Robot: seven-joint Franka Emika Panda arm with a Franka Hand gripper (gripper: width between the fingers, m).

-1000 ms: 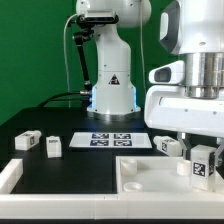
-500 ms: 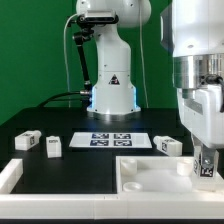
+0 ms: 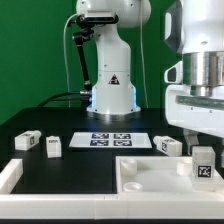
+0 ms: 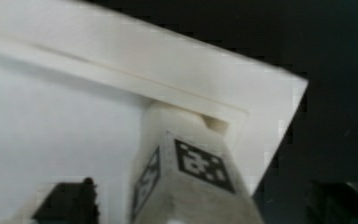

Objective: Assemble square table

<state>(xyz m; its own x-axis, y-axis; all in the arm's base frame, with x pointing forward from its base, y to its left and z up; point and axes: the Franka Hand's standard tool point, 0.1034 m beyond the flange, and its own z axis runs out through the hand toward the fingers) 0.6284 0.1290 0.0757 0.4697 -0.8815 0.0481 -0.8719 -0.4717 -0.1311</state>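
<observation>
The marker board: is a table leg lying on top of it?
No, the marker board shows only its printed tags, with nothing resting on it.

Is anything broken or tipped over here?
Nothing looks broken or spilled. One leg stands upright at the corner of the square slab, right under the claw. Three more legs lie loose on the black table, which seems normal for a half-built table.

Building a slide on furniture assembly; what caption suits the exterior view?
Panda gripper, jaws open, above a leg standing at the square tabletop's corner; three loose legs flank the marker board.
</observation>
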